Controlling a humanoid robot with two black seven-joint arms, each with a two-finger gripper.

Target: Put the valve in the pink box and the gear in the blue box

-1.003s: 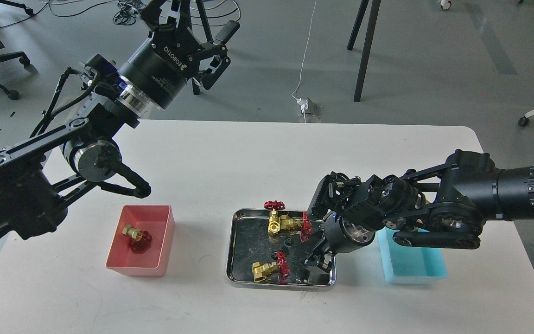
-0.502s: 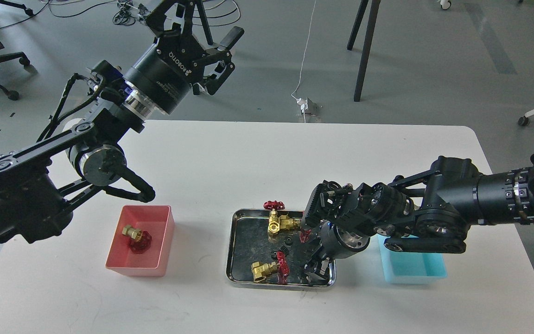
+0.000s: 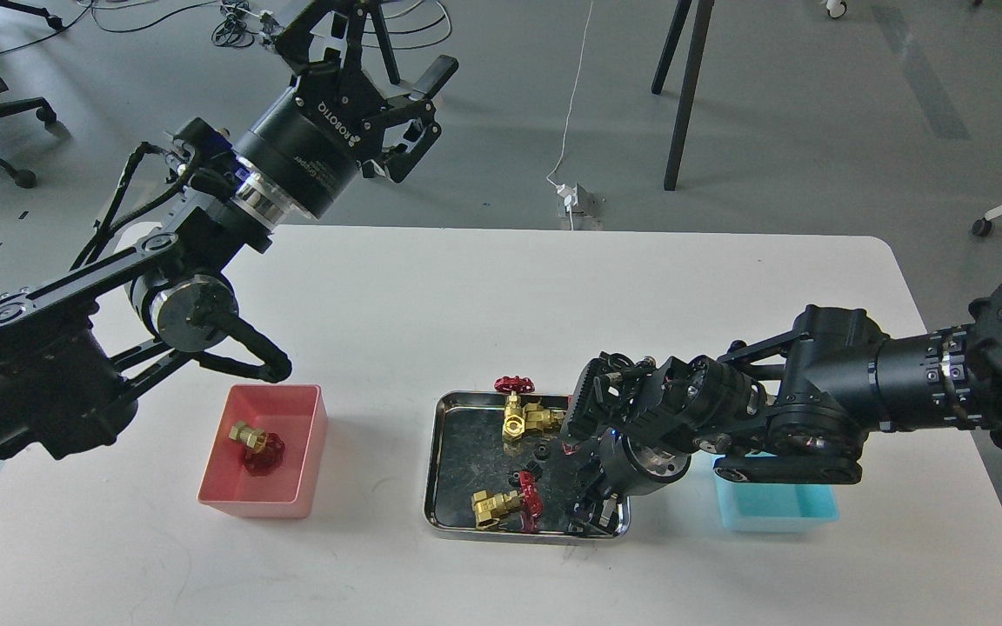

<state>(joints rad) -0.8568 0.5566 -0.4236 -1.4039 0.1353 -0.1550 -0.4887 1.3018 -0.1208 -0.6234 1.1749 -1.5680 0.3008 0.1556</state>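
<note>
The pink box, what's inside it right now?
The pink box holds one brass valve with a red handwheel, lying on its floor. Nothing covers the inside; no gear shows there.

White tabletop (image 3: 466, 287) bearing pink box (image 3: 297, 474) holding one valve (image 3: 256, 443), steel tray (image 3: 436, 469) with valves and gears, and blue box (image 3: 779, 513). Right gripper (image 3: 592, 513) lowered into tray; left gripper (image 3: 370, 52) raised, fingers (image 3: 431, 74) spread.

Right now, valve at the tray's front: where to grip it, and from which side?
Take the front valve by its brass body, coming straight down from above. It lies on its side in the tray, brass end pointing left, red handwheel to the right. The body's flat sides suit two fingers better than the spoked wheel. The right hand is low over the tray's right end, so come in from the left.
</note>
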